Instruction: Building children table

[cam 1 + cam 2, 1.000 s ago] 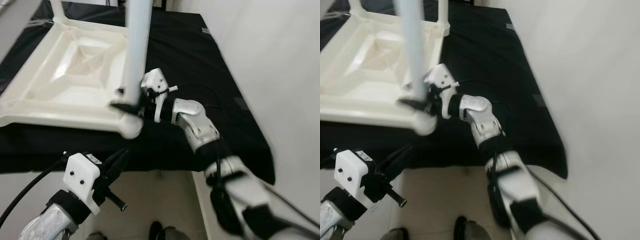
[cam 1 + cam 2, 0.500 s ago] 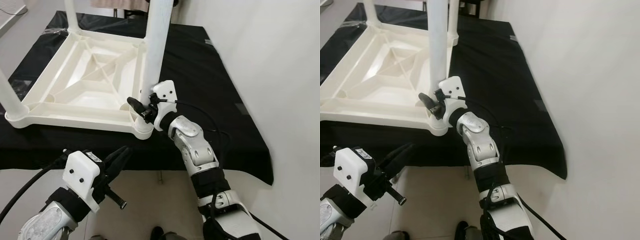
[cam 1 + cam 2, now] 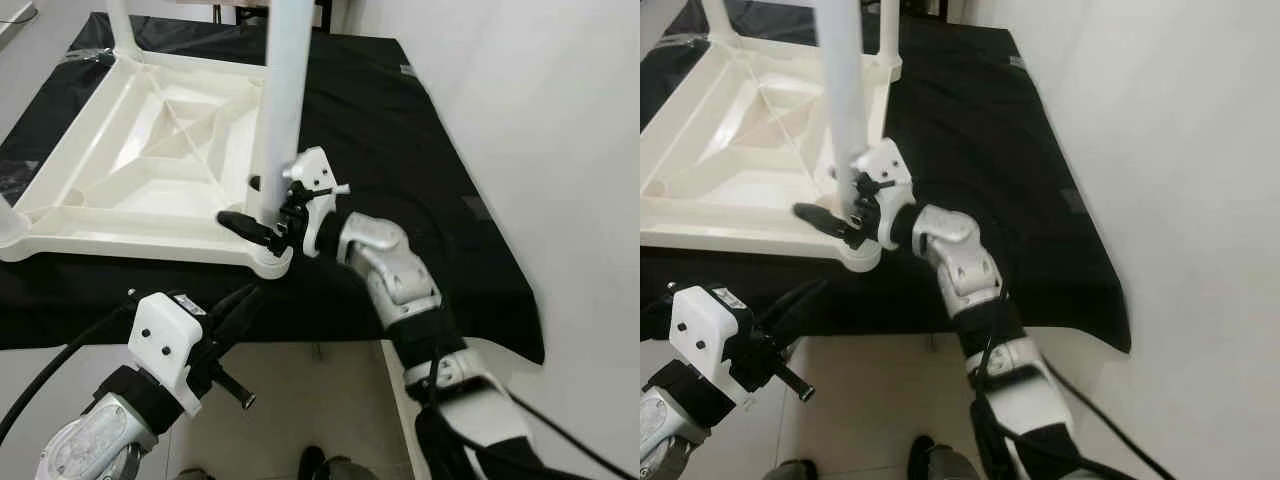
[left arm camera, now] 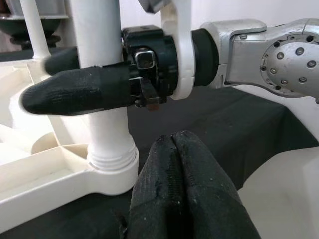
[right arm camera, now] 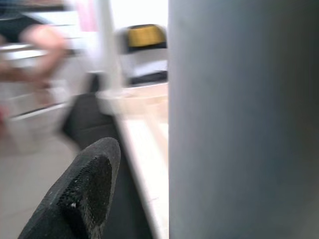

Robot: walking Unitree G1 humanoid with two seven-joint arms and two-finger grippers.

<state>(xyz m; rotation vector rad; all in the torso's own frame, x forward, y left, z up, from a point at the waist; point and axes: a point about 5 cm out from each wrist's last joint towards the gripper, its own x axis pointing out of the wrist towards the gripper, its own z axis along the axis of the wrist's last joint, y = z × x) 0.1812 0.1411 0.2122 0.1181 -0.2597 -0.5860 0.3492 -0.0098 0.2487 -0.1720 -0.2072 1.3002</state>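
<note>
Since the earlier frames, reached further left across the near-right table leg [image 3: 280, 110], one black finger of the right gripper [image 3: 262, 222] now jutting out past the corner socket. Open around that leg just above the socket, one finger on each side, as seen in the left wrist view [image 4: 75, 94]. Upturned white table top [image 3: 150, 160] resting on the black cloth [image 3: 400, 150], near-right corner at the cloth's near edge, other legs standing at the far corners. Held near, in front of the table edge, the left gripper [image 3: 240, 305], fingers pressed together and pointing up toward the corner. Pale floor [image 3: 330, 400] underneath.
</note>
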